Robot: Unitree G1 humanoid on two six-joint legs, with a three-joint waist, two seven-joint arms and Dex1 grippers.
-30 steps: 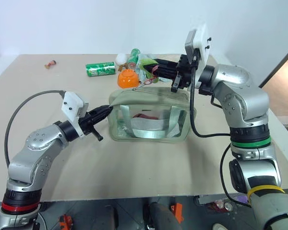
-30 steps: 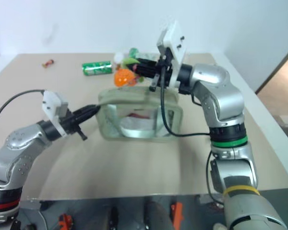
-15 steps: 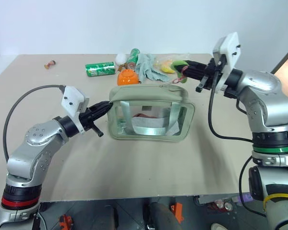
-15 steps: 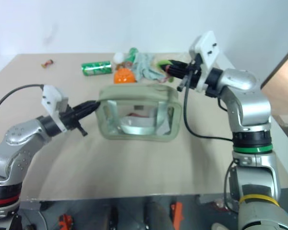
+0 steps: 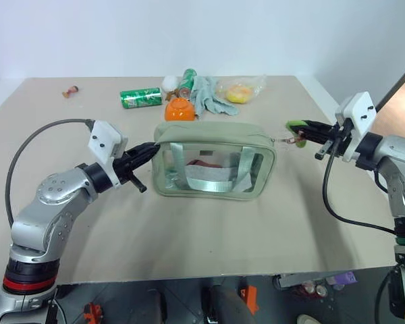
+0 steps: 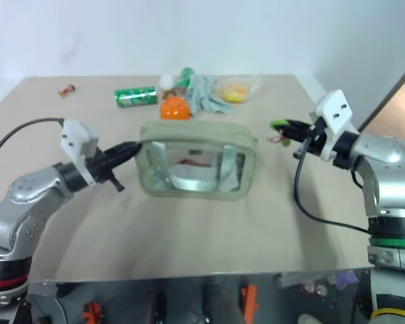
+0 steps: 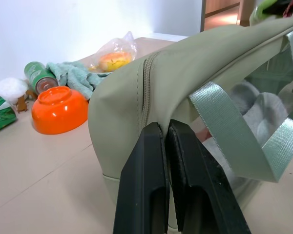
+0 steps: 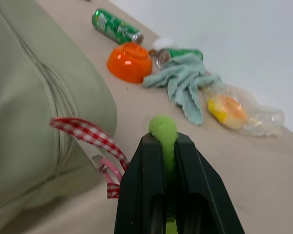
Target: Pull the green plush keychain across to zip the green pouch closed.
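Observation:
The green pouch (image 5: 212,162) stands mid-table, its clear front panel and two webbing straps facing me. Its top zipper (image 8: 53,95) lies flat and looks drawn along the top. My left gripper (image 5: 150,150) is shut on the fabric at the pouch's left end (image 7: 136,97). Just past the right end, my right gripper (image 5: 298,127) is shut on the green plush keychain (image 8: 163,129), whose lime tip sticks out between the fingers. A red-checked ribbon (image 8: 85,136) and a pink clip (image 8: 110,170) join the keychain to the pouch's right end.
Behind the pouch lie an orange bowl (image 5: 180,109), a green soda can (image 5: 141,97), a second can (image 5: 187,79), a grey-green cloth (image 5: 209,96) and a clear bag with something yellow (image 5: 239,91). The table's right edge (image 5: 337,145) runs close under my right arm.
My right gripper has swung right and down with the keychain, from over the pouch's back edge to beyond its right end. The left gripper stayed on the pouch's left end.

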